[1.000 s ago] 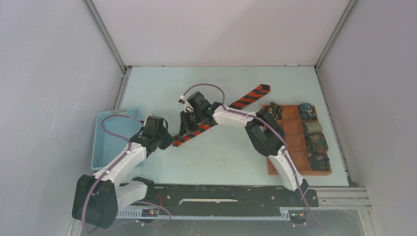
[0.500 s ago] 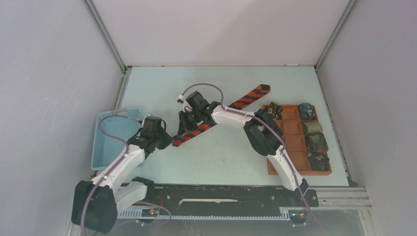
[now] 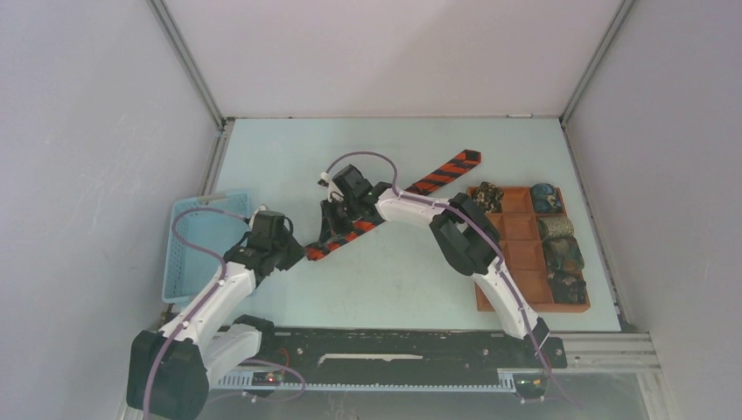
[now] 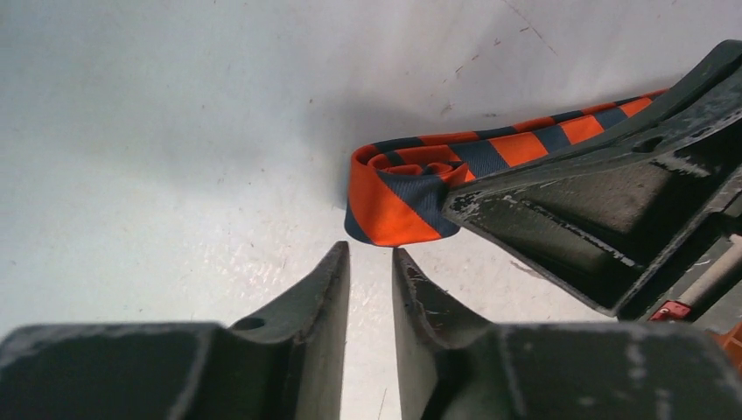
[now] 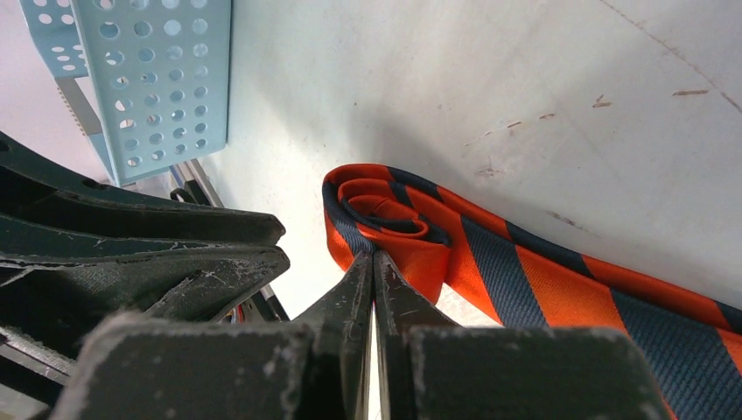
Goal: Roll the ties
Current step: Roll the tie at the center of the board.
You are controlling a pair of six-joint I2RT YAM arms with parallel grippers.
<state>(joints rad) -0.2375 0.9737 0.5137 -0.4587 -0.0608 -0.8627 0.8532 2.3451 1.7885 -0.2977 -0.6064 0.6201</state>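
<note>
The striped tie (image 3: 446, 171) lies slantwise across the table (image 3: 394, 289), its wide end toward the far right. Its near-left end (image 5: 385, 223) is wound into a small loose roll of a few turns. From the roll the orange and dark bands run flat along the table.

The right gripper (image 5: 374, 258) is at that roll with its fingers pressed together. The tips meet on the roll's near edge and seem to nip the fabric there, though the angle leaves it unsure how many layers are caught. In the left wrist view one right finger (image 4: 560, 219) covers the right side of the roll. From above, the right arm and wrist cross over the tie's middle and hide it.

The left gripper (image 4: 370, 254) sits low, just short of the roll, apart from it. Its jaws stand a narrow slit apart with nothing between them.

A light blue basket (image 3: 188, 254) stands beside the left arm, near the table's left edge. A brown tray (image 3: 525, 262) sits well apart at the right. It holds rolled ties (image 3: 560, 254) down its right-hand column and one more in its far-left compartment (image 3: 488, 196), with the other left compartments bare.
</note>
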